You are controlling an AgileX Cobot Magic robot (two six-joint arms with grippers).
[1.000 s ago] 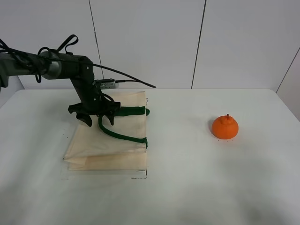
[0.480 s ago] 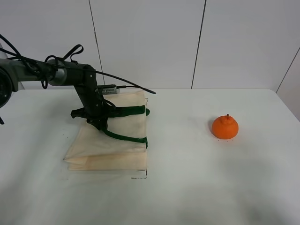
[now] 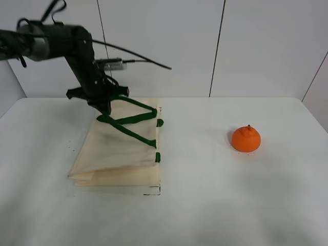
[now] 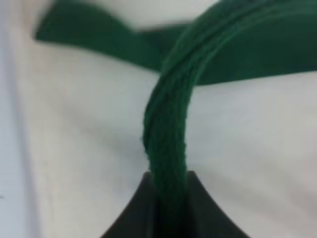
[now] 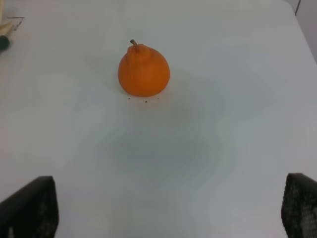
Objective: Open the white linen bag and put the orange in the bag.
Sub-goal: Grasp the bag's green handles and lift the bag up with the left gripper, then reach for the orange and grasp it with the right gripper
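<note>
The white linen bag [image 3: 120,154] lies flat on the left part of the table, its mouth facing right. My left gripper [image 3: 102,105] is shut on one dark green strap handle [image 3: 130,120] and holds it taut above the bag's far edge. In the left wrist view the strap [image 4: 168,124] runs between the dark fingers [image 4: 138,208] over the cream fabric [image 4: 89,139]. The orange [image 3: 246,139] sits alone on the right. In the right wrist view the orange [image 5: 143,72] lies ahead of my open, empty right gripper [image 5: 168,208].
The white table [image 3: 215,195] carries only the bag and the orange. A white panelled wall [image 3: 164,46] stands behind the table. A green tab of the bag [image 5: 3,43] shows at the edge of the right wrist view.
My left gripper has closed on the green handle and risen up, pulling the strap taut and lifting the bag's top layer. The orange has not moved.
</note>
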